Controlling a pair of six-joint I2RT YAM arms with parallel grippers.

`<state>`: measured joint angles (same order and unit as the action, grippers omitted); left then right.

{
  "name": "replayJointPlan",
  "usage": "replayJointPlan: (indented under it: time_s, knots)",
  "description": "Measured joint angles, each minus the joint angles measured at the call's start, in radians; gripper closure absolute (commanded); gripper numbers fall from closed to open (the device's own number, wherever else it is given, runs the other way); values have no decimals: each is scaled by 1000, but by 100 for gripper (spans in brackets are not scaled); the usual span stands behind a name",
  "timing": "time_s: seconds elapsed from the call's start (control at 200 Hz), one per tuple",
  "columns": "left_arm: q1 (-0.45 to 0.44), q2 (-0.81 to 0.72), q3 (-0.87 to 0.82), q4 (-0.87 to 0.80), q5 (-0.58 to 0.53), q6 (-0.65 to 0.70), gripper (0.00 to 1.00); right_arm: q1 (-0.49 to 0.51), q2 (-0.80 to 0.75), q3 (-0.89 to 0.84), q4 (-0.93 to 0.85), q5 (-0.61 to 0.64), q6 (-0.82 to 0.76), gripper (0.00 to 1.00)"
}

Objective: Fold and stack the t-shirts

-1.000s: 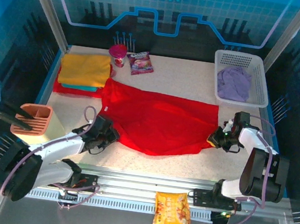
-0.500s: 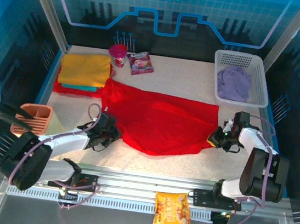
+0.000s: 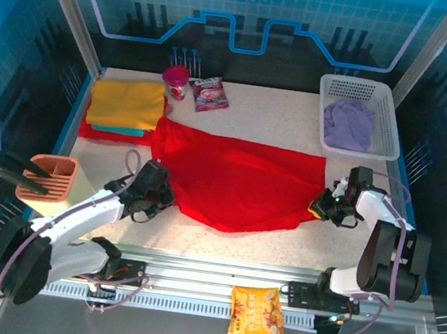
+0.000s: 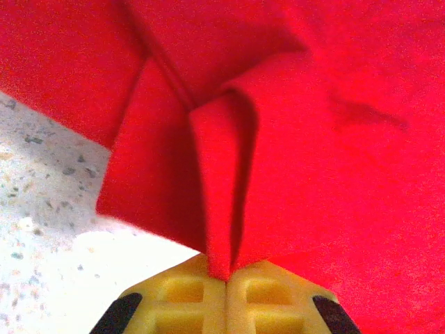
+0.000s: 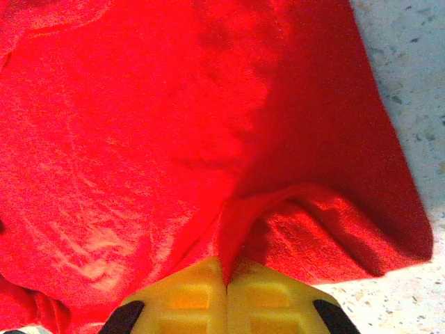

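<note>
Currently, the red t-shirt (image 3: 238, 181) is laid out across the middle of the worktop (image 3: 279, 117). It is mostly flat, long side running left to right, near hem curved towards the arms. It is gripped at two points.

The left claw (image 3: 156, 194) is pressed together on the shirt's near left edge. In the left wrist view its yellow pads (image 4: 184, 299) are seen closed against each other, with a raised fold of red cloth pinched between them. A folded flap of cloth lies to the left of that fold, over speckled worktop.

The right claw (image 3: 320, 206) is pressed together on the near right corner. In the right wrist view a bunched ridge of cloth is seen clamped between its pads (image 5: 271, 299), with the shirt's edge running off to the right over bare worktop.

At the far left a folded yellow t-shirt (image 3: 126, 101) is stacked on a teal t-shirt (image 3: 119, 129), just beside the red shirt's far left corner. A lilac t-shirt (image 3: 349, 123) is lying crumpled in the white basket (image 3: 357, 87) at the far right.

A pink cup (image 3: 175, 81) and a small packet (image 3: 211, 94) are set at the far edge, between stack and basket. A ribbed holder (image 3: 51, 177) with dark tools is stood at the near left, left of the left arm. A snack bag (image 3: 256, 313) is lying on the front rail between the arm bases.
</note>
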<state>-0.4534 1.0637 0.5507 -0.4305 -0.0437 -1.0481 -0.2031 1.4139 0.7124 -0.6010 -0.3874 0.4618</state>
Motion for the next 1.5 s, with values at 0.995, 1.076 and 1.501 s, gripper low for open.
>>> replayJointPlan:
  time_s: [0.995, 1.076, 1.501]
  knots:
    - [157, 443, 590, -278, 112, 414, 36, -6, 0, 0, 0, -14, -4, 100]
    - [192, 433, 544, -264, 110, 438, 36, -8, 0, 0, 1, -14, -11, 100]
    - [323, 452, 280, 6, 185, 321, 50, -8, -7, 0, 9, -26, -19, 100]
